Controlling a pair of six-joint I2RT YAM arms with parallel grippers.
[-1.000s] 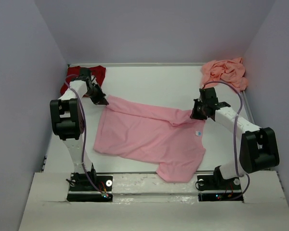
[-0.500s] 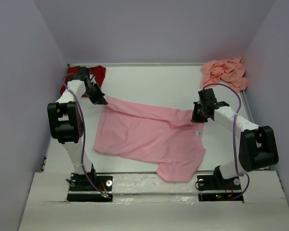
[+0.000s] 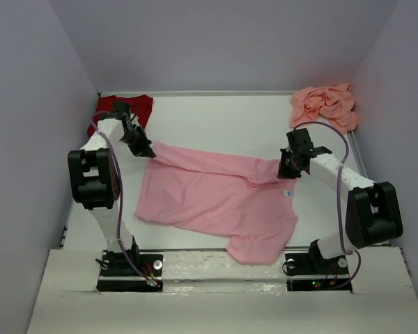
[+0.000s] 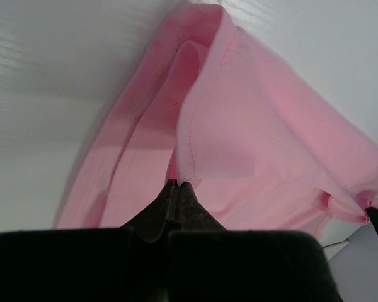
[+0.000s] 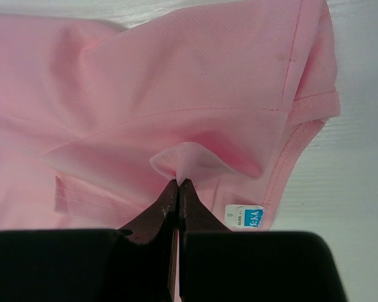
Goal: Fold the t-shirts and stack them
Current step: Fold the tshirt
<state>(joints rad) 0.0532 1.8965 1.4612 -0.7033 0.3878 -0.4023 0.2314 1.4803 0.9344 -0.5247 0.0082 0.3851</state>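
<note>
1. I'm on the fold of the pink shirt. It lies spread across the middle of the table, and I hold its far edge at both ends.
2. The left gripper is pinched tight on the shirt's far-left corner. The wrist view shows a stitched hem caught right at the tips, with the cloth draping away from them.
3. The right gripper is clamped on a small pucker of the same shirt at its far-right end, just beside the white label.
4. The red shirt sits crumpled in the far-left corner and the salmon shirt is bunched in the far-right corner. Neither looks folded, so I judge the job is in its early part.
5. Next, I think both arms should carry the held edge toward me together, at matched height and pace. That keeps the cloth taut between them until it lies in a narrow fold along the far side, and only then should they let go.
6. My worry is the right-hand bite. It looks thin and might slip if the two arms pull apart.
</note>
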